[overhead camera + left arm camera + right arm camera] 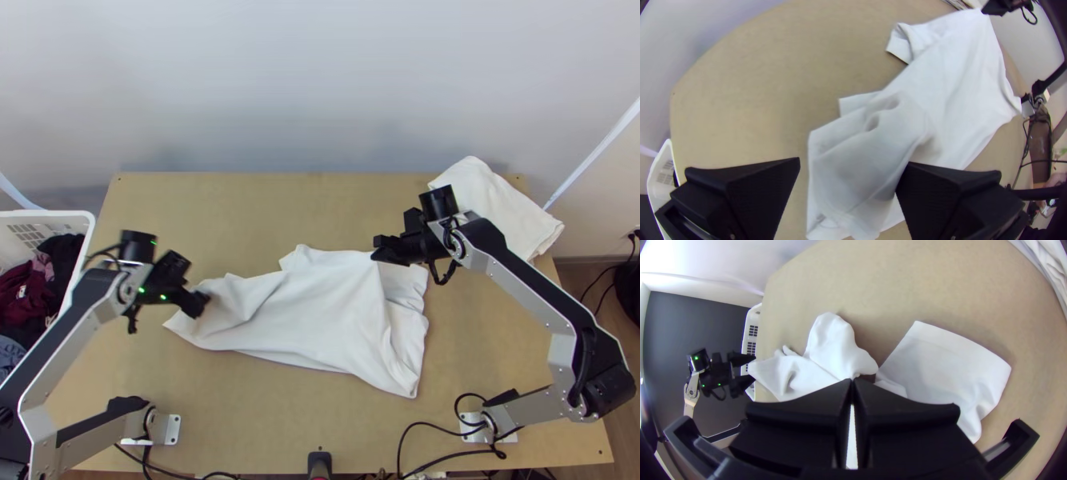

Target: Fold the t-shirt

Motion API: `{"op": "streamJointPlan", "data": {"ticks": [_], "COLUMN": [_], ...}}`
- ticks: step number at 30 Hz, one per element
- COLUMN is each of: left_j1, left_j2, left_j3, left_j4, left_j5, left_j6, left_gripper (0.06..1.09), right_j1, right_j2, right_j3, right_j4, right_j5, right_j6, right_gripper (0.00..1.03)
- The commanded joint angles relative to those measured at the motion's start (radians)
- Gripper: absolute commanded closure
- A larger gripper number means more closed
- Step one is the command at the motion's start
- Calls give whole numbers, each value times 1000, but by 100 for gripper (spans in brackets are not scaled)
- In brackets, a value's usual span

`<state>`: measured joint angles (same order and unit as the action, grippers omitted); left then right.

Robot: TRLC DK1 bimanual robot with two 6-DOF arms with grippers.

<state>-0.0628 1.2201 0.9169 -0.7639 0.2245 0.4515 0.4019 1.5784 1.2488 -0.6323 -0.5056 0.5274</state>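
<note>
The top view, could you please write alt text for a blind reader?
A rumpled white t-shirt lies on a wooden table, pinched by the right gripper, the open left gripper at its left end. White cloth lies upper right, a laundry basket at left.

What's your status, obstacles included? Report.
Left gripper open at t-shirt, left end. Right gripper clamped on t-shirt. T-shirt rumpled. Folded white cloth aside, far right corner.

top: high up, looks steeply down, table (pixel 232 208) mid-frame | left wrist: close, looks slantwise down | right wrist: close, same | both wrists share: shirt (pixel 951 84), basket (pixel 747 335) at frame's left
</note>
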Motion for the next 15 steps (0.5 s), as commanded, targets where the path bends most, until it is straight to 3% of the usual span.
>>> {"op": "streamJointPlan", "data": {"ticks": [1,7,10,15], "left_j1": [80,261,301,311], "left_j2": [-51,-53,-50,48], "left_j3": [56,149,155,155], "left_j4": [-15,-181,-239,-462], "left_j5": [18,182,220,268], "left_j6": [27,27,23,7], "left_gripper": [10,10,11,11], "right_j1": [-15,-8,-2,-2], "right_j2": [-31,-38,-40,-40], "right_j3": [-43,-98,-111,-111], "right_j4": [23,69,86,85], "right_j5": [-2,-2,-2,-2], "right_j6": [22,39,52,59], "right_gripper": [100,100,100,100]}}
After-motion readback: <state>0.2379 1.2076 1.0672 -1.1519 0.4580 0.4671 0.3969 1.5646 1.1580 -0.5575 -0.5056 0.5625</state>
